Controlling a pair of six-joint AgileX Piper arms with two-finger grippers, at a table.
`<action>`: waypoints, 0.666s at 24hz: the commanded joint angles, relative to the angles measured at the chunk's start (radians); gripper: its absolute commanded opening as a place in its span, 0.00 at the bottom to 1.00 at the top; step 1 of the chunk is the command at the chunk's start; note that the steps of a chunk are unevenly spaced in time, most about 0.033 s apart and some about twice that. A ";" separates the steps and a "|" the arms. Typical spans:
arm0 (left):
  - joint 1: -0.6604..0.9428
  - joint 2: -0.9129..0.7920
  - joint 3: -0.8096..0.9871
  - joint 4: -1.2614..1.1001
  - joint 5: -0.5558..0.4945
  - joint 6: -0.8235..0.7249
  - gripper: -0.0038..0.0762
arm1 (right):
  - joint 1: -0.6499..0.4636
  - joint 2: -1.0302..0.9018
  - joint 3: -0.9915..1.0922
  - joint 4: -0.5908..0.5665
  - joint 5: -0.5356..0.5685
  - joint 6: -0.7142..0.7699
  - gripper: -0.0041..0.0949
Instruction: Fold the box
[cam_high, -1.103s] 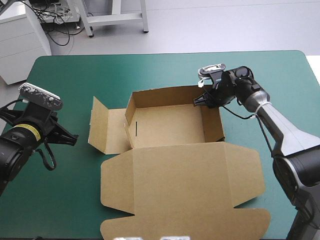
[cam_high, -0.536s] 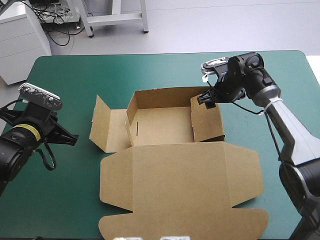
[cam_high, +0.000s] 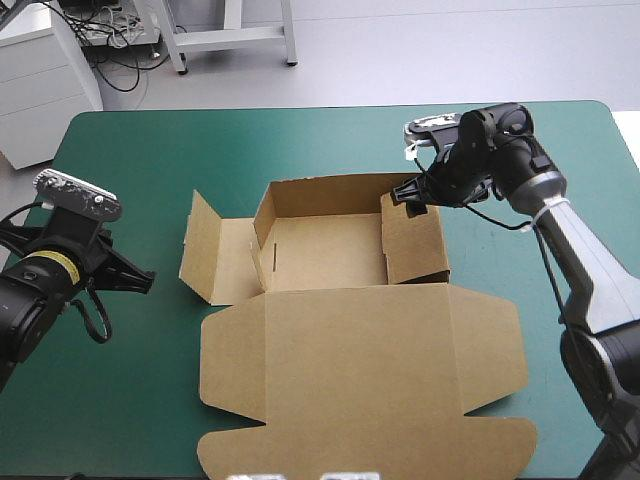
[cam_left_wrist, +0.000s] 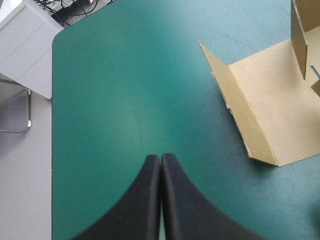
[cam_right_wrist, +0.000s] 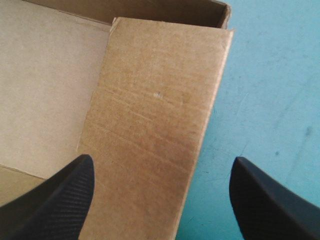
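Observation:
The brown box (cam_high: 330, 250) stands in the middle of the teal-green table with its back, left and right walls raised. Its wide lid (cam_high: 360, 370) lies flat toward the front edge. A side flap (cam_high: 205, 250) lies spread out to the left with its end tilted up, and it also shows in the left wrist view as the flap (cam_left_wrist: 260, 110). My right gripper (cam_high: 411, 196) hovers open over the box's far right corner. The right wall panel (cam_right_wrist: 155, 130) lies below the gap between its fingers, apart from them. My left gripper (cam_left_wrist: 161, 159) is shut and holds nothing, high over the cover left of the box (cam_high: 138, 278).
A white cabinet (cam_high: 40, 70) stands off the table's far left corner, and in the left wrist view the cabinet (cam_left_wrist: 25, 35) lies ahead of the gripper. The table's right edge (cam_high: 625, 150) runs close behind the right arm.
My right gripper has opened and drawn back slightly from the box's far right corner. The right wall panel now leans further inward. The left arm has barely shifted.

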 joint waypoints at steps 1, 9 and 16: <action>-0.002 -0.011 -0.024 0.028 -0.027 -0.012 0.03 | -0.001 0.005 -0.027 0.002 0.004 0.005 0.74; -0.002 -0.011 -0.024 0.038 -0.005 -0.012 0.03 | -0.001 0.091 -0.027 0.000 0.004 0.012 0.74; -0.002 -0.011 -0.024 0.042 0.000 -0.012 0.03 | -0.001 0.120 -0.027 -0.002 0.004 0.010 0.50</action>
